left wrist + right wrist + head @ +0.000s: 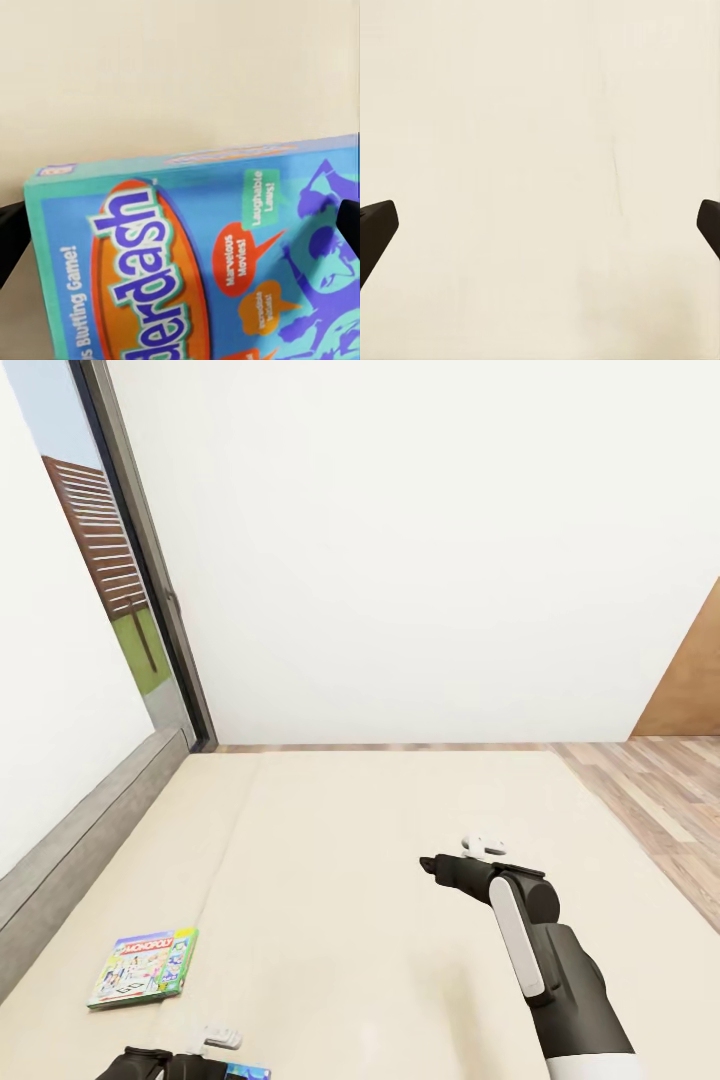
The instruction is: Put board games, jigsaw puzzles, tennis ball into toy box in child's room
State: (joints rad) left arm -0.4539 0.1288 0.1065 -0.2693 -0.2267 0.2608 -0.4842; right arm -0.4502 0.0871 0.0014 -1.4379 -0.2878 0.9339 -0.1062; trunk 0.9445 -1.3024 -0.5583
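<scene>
Games first: my left gripper seems spread wide around the blue game; I'd centre before closing. Right gripper gapes empty.

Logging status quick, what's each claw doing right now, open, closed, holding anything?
Left claw: open, fingers on either side of the blue and orange board game, not clamped.
Right claw: open, empty, over the bed.

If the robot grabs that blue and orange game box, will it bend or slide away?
The blue and orange game box looks like a stiff, flat carton, so it probably won't flop. Its cover seems smooth, so it may slip. The cream mattress beneath looks soft, which could let it sink slightly when pushed.
</scene>
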